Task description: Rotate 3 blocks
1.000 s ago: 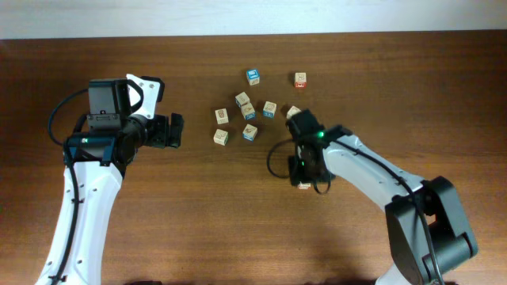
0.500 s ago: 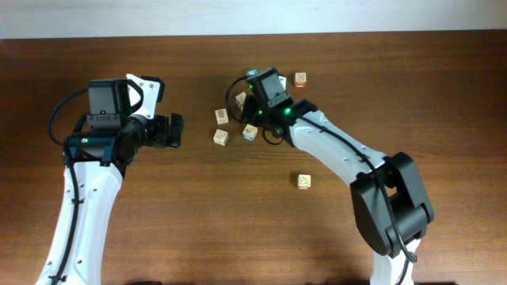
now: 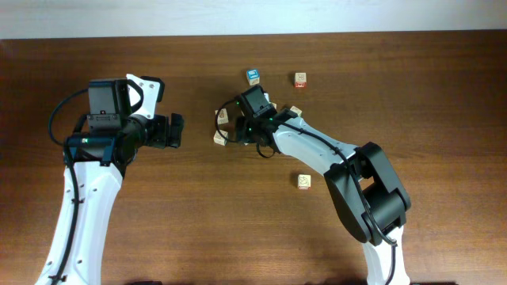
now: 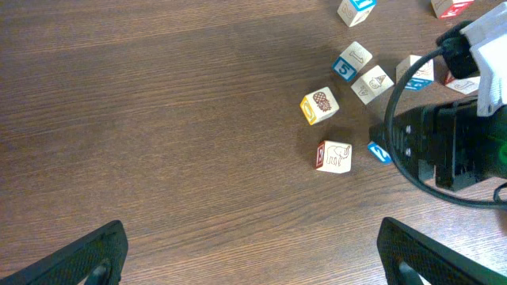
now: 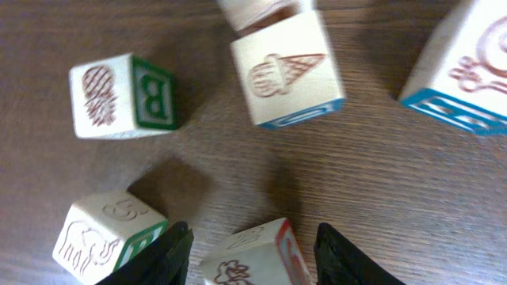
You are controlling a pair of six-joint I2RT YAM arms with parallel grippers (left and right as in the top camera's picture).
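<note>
Right claw [image 5: 253,233] straddles a pale-wood, red-edged picture block [image 5: 252,260].

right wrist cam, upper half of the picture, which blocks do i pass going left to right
pineapple block with a green letter side → ice cream cone block → blue-edged block at the right edge

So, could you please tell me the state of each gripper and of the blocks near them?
Left gripper, open, empty.
Right gripper, open, straddling the red-edged block, a gap on either side.
Pineapple block, resting flat, free.
Ice-cream block, resting flat, free.
Elephant block, resting flat, next to a finger.
Lone block, resting flat, apart from the rest.
</note>
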